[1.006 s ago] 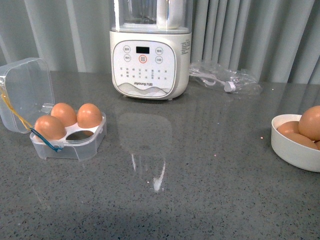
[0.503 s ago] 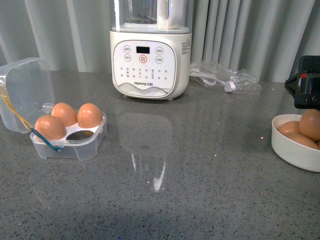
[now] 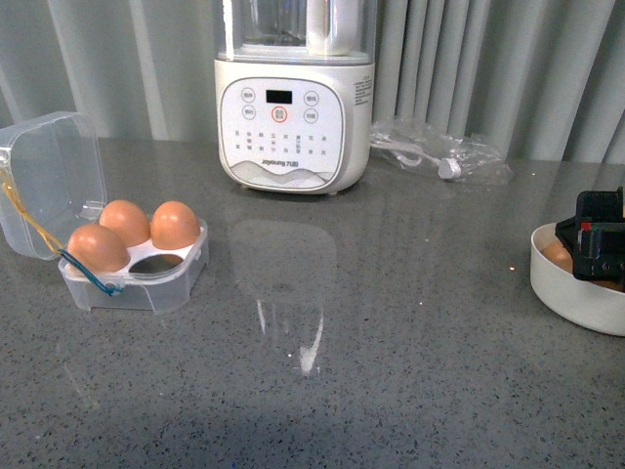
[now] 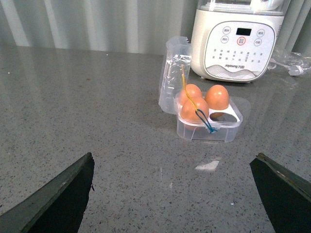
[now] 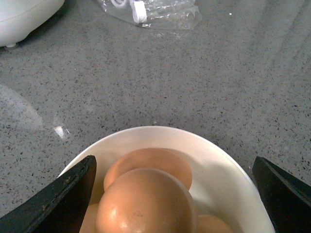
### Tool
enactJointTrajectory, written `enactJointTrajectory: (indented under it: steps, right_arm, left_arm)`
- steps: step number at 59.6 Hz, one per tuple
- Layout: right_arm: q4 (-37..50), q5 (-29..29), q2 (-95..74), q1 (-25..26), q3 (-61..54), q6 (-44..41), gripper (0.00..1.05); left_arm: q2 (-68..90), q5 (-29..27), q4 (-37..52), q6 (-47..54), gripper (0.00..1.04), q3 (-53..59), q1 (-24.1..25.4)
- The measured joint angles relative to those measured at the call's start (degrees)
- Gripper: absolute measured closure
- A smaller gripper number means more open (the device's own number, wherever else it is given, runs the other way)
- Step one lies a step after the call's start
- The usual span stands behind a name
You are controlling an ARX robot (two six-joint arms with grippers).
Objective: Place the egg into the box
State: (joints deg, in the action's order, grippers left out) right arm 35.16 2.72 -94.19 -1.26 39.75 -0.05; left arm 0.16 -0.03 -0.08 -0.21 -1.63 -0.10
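Note:
The clear box [image 3: 146,278] stands at the left of the grey counter with its lid [image 3: 49,181] open and three eggs [image 3: 174,226] in it; one front cup is empty. It also shows in the left wrist view [image 4: 209,127]. My right gripper [image 3: 598,249] is open and hangs over the white bowl [image 3: 571,293] at the right edge. In the right wrist view the top egg [image 5: 146,204] of the bowl's pile lies between the two open fingers [image 5: 63,199], apart from both. My left gripper [image 4: 172,194] is open and empty above bare counter, well short of the box.
A white blender [image 3: 293,98] stands at the back middle. A crumpled clear plastic bag [image 3: 439,151] with a white part lies to its right. Grey curtains hang behind the counter.
My right gripper came in from the right edge and dropped down over the bowl, now hiding most of its eggs in the front view. The box and its eggs have not moved.

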Motion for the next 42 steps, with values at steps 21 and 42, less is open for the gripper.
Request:
enactJointTrajectory:
  steps: [21,42]
  right_arm:
    - [1.4,0.17,-0.11,-0.02,-0.68,-0.22,0.23]
    - [1.66,-0.13,0.92,-0.94,-0.79,-1.07,0.61]
  left_arm:
    - [0.0,-0.02,0.0,0.0,0.07,0.0,0.0]
    - [0.0,-0.02,0.0,0.0,0.07,0.0,0.0]
